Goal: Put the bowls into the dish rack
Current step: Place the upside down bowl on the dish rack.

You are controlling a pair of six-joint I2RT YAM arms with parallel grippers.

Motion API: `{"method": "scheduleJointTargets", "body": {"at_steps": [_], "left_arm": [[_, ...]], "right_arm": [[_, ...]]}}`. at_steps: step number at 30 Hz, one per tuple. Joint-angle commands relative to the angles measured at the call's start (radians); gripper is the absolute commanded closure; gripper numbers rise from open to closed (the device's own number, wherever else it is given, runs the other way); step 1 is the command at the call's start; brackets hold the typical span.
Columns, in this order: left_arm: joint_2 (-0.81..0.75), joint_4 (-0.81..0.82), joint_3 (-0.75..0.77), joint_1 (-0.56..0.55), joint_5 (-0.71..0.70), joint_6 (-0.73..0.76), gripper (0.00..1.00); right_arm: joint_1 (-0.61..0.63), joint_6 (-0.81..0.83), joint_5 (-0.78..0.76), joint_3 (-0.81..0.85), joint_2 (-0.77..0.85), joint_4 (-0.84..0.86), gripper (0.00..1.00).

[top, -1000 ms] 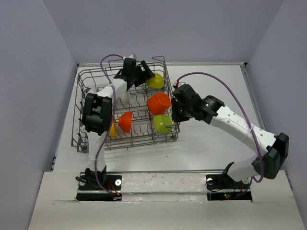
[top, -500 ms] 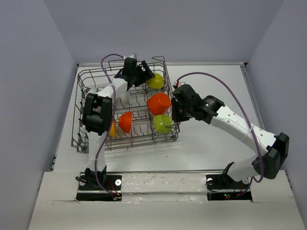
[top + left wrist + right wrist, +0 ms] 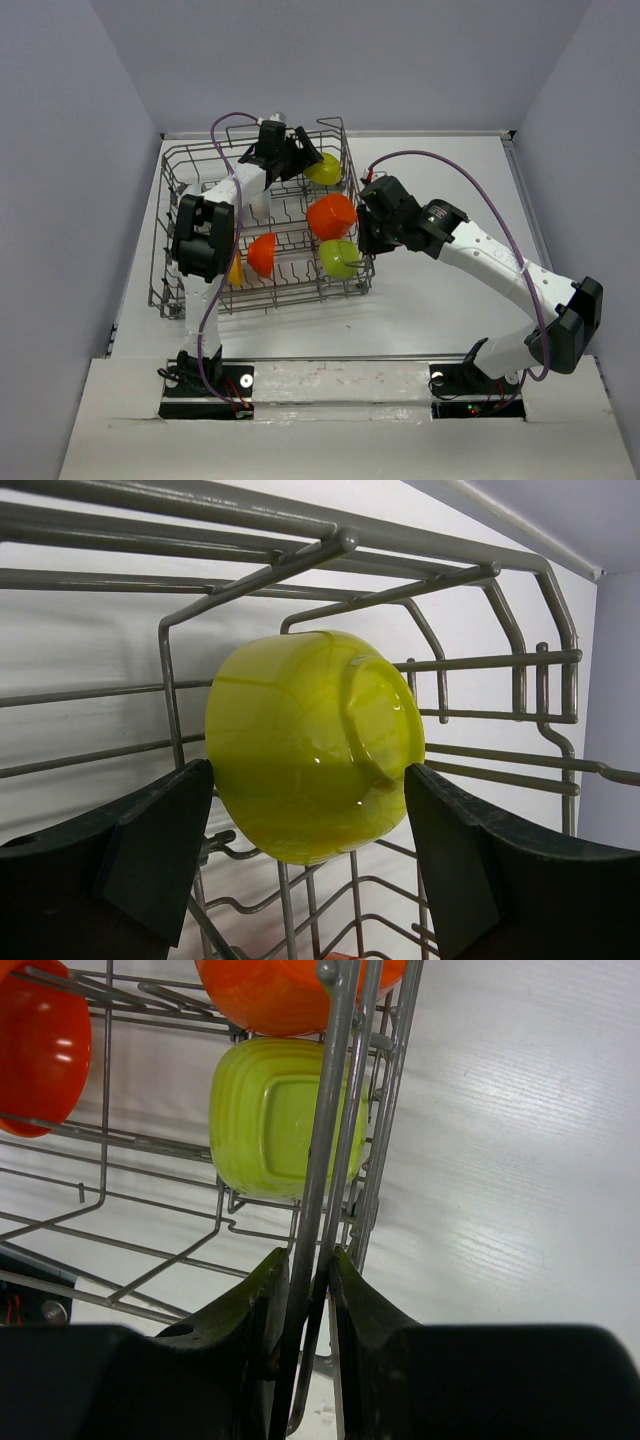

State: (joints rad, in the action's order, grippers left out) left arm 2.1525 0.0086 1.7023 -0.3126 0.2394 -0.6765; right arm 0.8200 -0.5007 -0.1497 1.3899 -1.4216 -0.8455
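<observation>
bowls [image 3: 331, 216] inside dish rack [image 3: 190, 160], rack on table [image 3: 440, 310], left of centre

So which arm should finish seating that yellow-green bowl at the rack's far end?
Left. The left gripper is open with the yellow-green bowl between its fingers, while the right gripper is shut on the dish rack side wire.

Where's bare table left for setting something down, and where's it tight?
Free: white table right of the grey wire dish rack, behind the right arm, and the strip in front. Crowded: rack's right side, holding lime-green and orange plastic bowls, right claw clamped on its wall.
</observation>
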Motion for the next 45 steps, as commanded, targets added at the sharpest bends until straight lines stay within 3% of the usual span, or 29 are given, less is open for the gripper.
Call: {"method": "scheduleJointTargets", "body": {"at_steps": [1,45], "left_arm": [[0.001,-0.093,-0.015,0.000,0.002,0.026,0.12],[-0.051,-0.105,-0.096,0.037,0.004,0.063,0.12]], "right_arm": [[0.011,-0.010,0.035,0.006,0.039,0.114,0.74],[0.011,-0.018,0.044,-0.002,0.047,0.125,0.74]]}}
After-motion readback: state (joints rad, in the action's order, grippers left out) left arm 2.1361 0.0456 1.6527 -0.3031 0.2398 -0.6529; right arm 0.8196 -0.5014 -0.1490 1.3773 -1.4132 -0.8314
